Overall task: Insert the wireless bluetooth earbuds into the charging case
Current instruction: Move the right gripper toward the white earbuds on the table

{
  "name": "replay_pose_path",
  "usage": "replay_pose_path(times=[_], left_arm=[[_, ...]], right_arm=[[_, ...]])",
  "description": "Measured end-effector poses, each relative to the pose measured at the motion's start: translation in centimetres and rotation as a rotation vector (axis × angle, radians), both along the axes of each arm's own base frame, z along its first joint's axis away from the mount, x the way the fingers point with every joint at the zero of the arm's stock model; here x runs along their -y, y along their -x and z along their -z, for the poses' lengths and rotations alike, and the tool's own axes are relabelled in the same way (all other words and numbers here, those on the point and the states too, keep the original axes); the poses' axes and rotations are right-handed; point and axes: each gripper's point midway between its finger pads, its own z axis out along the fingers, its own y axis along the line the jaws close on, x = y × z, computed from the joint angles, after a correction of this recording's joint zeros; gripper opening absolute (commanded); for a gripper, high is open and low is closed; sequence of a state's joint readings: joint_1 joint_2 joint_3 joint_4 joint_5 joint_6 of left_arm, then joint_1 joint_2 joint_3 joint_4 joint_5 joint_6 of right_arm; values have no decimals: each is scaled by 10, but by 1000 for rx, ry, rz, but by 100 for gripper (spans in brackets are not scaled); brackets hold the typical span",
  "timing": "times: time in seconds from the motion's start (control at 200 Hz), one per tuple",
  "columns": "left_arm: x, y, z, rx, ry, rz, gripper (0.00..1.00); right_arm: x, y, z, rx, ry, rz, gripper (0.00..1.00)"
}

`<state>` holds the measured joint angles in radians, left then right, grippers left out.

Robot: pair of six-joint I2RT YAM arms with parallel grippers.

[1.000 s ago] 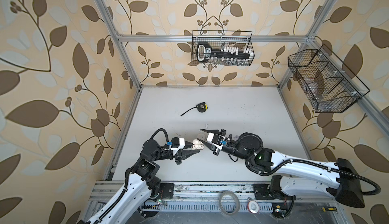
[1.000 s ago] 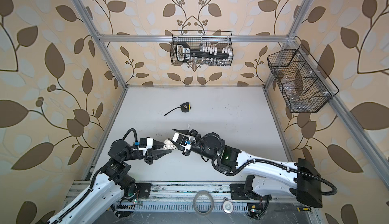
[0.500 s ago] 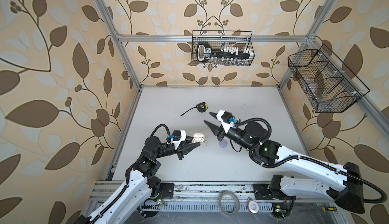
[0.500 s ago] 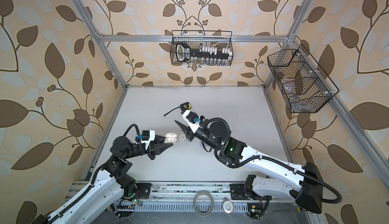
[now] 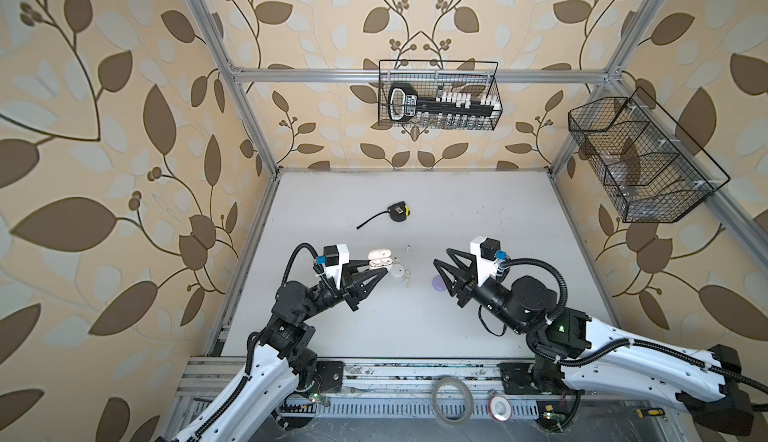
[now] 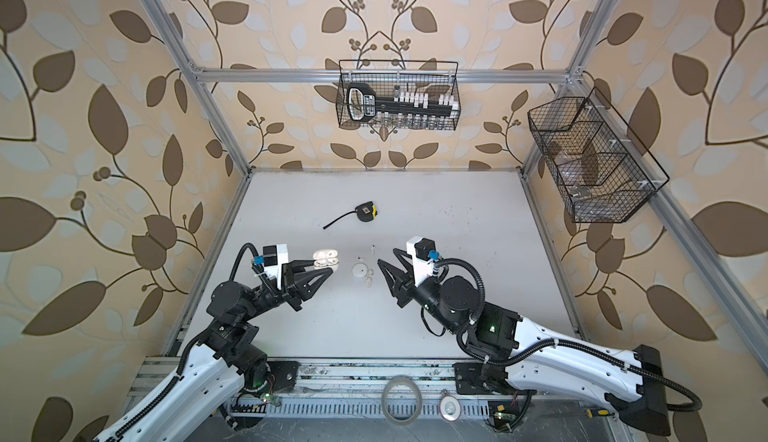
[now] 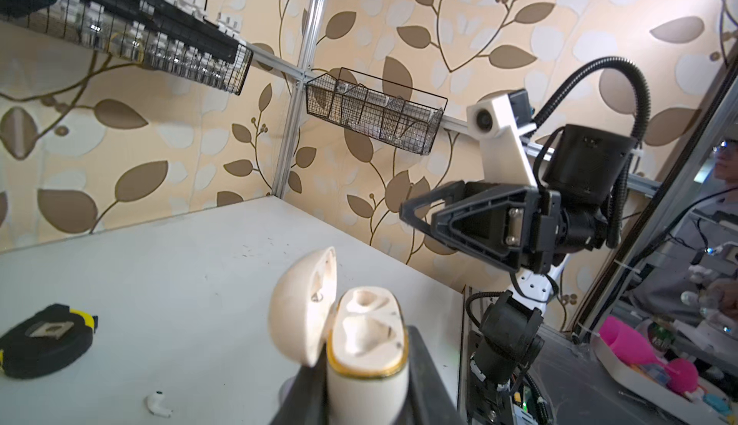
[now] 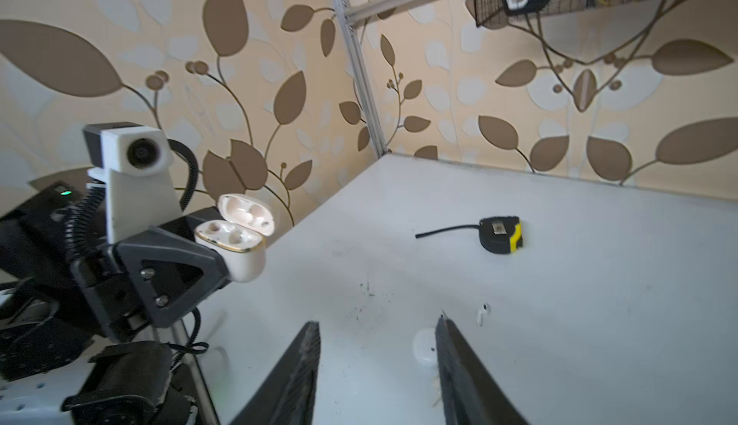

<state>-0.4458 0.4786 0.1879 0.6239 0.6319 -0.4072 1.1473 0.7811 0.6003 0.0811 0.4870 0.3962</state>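
Note:
My left gripper [image 5: 384, 271] [image 6: 330, 270] [image 7: 367, 383] is shut on a cream charging case [image 5: 381, 260] [image 6: 325, 258] [image 7: 367, 347] [image 8: 235, 243], held upright off the table with its lid swung open. Both wells look hollow. My right gripper [image 5: 441, 258] [image 6: 386, 256] [image 8: 377, 327] hangs open and holds nothing, to the right of the case and well apart from it. Tiny white earbuds lie on the table between the grippers: one earbud [image 5: 408, 247] [image 6: 372, 248] [image 8: 483, 314] farther back, another earbud [image 5: 407, 282] [image 6: 368, 281] beside a round white case [image 5: 397, 270] [image 6: 359, 270] [image 8: 425, 345].
A lavender case [image 5: 437, 283] lies partly under my right gripper. A black and yellow tape measure [image 5: 398, 213] [image 7: 44, 339] [image 8: 501, 233] sits farther back. Wire baskets hang on the back wall [image 5: 438, 95] and the right wall [image 5: 640, 161]. A tape roll [image 5: 452, 398] rests on the front rail.
My right gripper has drawn away from the held case, first up and back, then out to the right, its jaws a little wider. The left gripper has shifted slightly back-left with the case.

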Motion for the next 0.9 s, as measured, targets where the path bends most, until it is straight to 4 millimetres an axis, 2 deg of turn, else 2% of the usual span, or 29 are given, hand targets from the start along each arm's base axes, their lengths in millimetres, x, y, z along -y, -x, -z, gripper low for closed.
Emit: replay_pose_path(times=[0.075,0.15,0.225,0.335,0.39,0.43,0.475,0.525,0.595,0.645,0.685,0.73,0.81,0.9], left_arm=[[-1,-4,12,-63,6,-15,0],[-3,-9,12,-90,4,-36,0],[-3,-13,-1,-90,3,-48,0],[-3,-16,-31,-41,12,-61,0],[-3,-17,-43,-21,-4,-69,0],[-3,-17,-52,-6,-21,-78,0],[-5,-16,-61,15,-47,-92,0],[-7,-15,-68,44,-74,-107,0],[-10,-9,-68,76,-108,-118,0],[-12,-4,-63,89,-134,-118,0],[-14,2,-58,102,-152,-118,0],[-15,5,-53,108,-164,-119,0],[-17,9,-41,109,-184,-120,0],[-17,10,-32,105,-200,-117,0]], right_arm=[[4,0,23,-106,17,32,42],[-3,7,33,-196,40,6,44],[-11,12,19,-249,60,-27,47],[-16,4,-28,-220,47,-16,50],[-12,-9,-34,-202,59,18,48],[-7,-22,-29,-203,78,47,45],[-1,-41,-14,-225,110,84,42],[5,-63,13,-274,144,114,37],[8,-85,68,-389,186,116,40],[11,-87,108,-469,227,111,40],[11,-82,144,-555,274,87,39],[7,-76,166,-616,312,58,42],[-8,-69,181,-645,363,8,47],[-39,-62,174,-611,392,-65,48]])
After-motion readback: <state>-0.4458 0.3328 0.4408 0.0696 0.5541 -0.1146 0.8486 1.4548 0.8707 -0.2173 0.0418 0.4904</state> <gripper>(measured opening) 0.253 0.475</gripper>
